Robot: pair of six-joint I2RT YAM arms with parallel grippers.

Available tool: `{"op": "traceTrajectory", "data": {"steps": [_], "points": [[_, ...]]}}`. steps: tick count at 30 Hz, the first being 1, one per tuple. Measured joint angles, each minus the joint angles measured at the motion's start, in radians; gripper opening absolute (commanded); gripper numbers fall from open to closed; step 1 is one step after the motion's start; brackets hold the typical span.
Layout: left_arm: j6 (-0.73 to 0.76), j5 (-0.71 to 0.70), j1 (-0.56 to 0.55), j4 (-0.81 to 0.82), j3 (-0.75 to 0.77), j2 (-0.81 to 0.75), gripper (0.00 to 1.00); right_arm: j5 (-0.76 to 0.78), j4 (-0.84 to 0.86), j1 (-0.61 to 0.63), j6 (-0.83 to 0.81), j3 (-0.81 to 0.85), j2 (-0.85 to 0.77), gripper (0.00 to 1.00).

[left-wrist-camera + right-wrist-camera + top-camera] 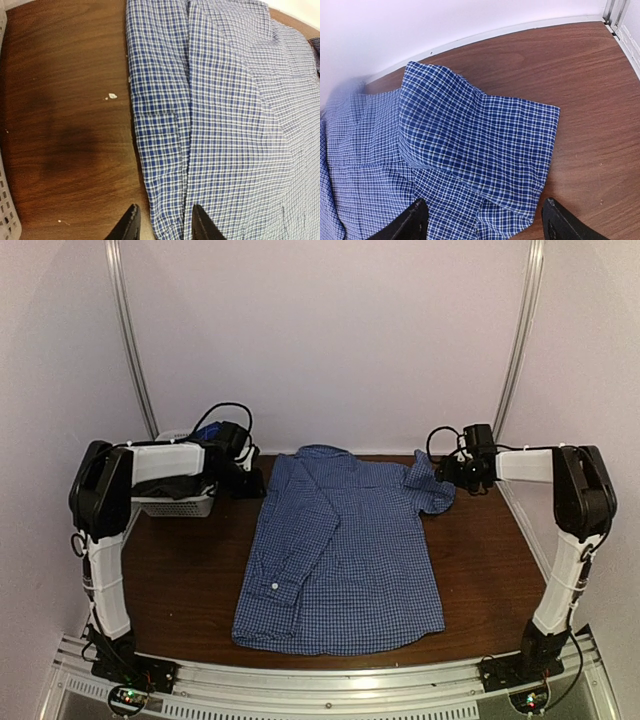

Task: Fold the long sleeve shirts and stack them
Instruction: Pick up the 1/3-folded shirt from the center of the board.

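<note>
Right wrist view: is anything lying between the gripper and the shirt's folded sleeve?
Nothing visible does. The right gripper hangs open directly over the folded sleeve, with only the table beside it.

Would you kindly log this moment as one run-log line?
shirt: flat on table | left gripper: open, over shirt edge | right gripper: open, over bunched sleeve

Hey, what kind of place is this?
Probably a robot lab booth: plain pale walls close in a brown table, a left arm and right arm are bolted to a metal rail, and one checked shirt is laid out.
</note>
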Motion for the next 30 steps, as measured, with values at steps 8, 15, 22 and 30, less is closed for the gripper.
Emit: {"op": "traceTrajectory", "data": {"steps": [8,15,22,30], "points": [[-0.003,0.024,-0.012,-0.005,-0.040,-0.136,0.37,-0.020,0.007,0.001,-0.044,0.093,0.113,0.71],[-0.010,0.055,-0.024,-0.007,-0.062,-0.202,0.37,-0.019,-0.008,0.001,-0.078,0.155,0.170,0.49],[-0.026,0.082,-0.034,-0.008,-0.069,-0.229,0.37,-0.021,-0.032,0.014,-0.107,0.173,0.182,0.09],[-0.042,0.100,-0.058,-0.009,-0.075,-0.243,0.37,-0.031,-0.068,0.050,-0.113,0.182,0.168,0.00]]}}
